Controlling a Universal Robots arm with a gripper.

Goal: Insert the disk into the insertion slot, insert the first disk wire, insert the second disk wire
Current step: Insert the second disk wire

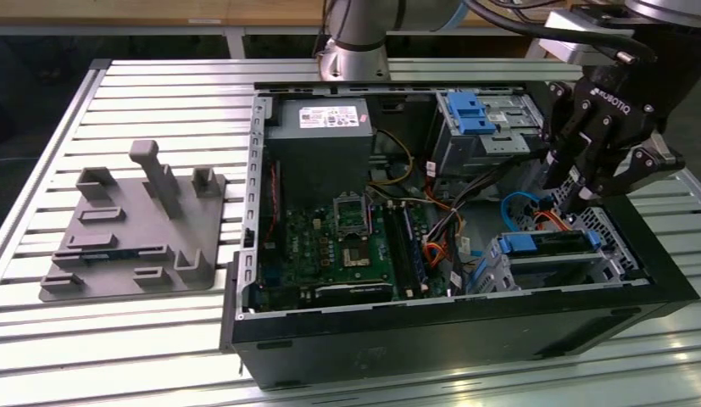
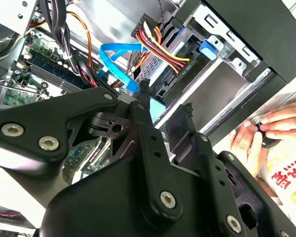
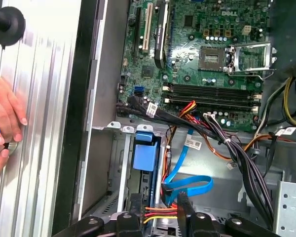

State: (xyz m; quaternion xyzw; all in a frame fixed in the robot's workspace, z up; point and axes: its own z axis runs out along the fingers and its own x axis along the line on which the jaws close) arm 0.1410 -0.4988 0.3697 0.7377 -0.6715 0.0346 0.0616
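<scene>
Grey plastic fixture [image 1: 130,229] lay on the slatted table [image 1: 158,102] at the exterior view's left, the open computer case [image 1: 441,332] beside it. Further right the disk [image 1: 548,244] sat inside the insertion slot [image 1: 617,254]; just above hung the gripper [image 1: 565,197], fingers [image 2: 147,101] slightly apart and holding nothing visible, near a blue cable [image 1: 518,203]

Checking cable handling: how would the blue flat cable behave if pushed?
The blue cable loops loosely, so it is probably floppy. Thin and flat, it likely weighs little and bends when pushed, rather than sliding.
</scene>
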